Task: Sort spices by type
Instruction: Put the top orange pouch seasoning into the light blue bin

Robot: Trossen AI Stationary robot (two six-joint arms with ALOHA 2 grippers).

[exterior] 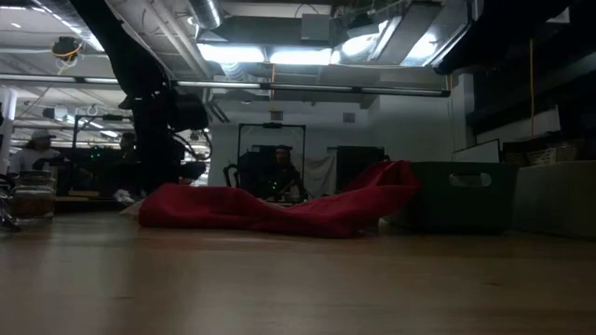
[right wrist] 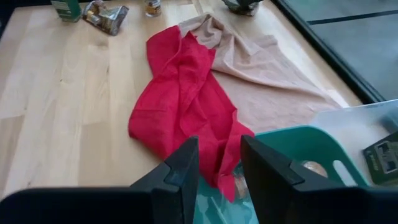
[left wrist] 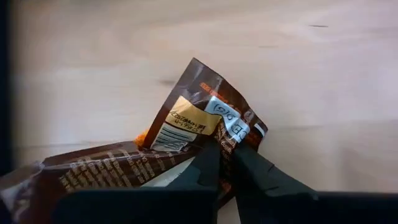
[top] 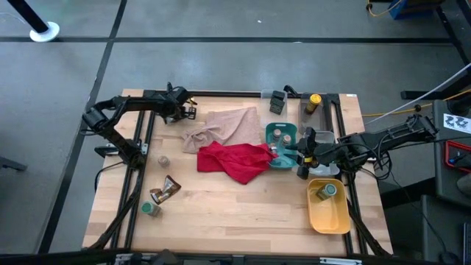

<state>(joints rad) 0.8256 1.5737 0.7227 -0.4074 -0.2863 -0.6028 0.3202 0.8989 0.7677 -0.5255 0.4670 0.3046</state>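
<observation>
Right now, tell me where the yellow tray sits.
In the high view the yellow tray sits at the table's near right corner, just below the right end effector and the teal tray, with one green-lidded jar inside.

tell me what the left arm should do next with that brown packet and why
Probably lift it straight up a little. In the left wrist view the left gripper is shut on the edge of a crinkly brown packet that lies on the wooden table, with a second packet beside it. A small lift would show whether the pinch holds before carrying it off to be sorted.
</observation>
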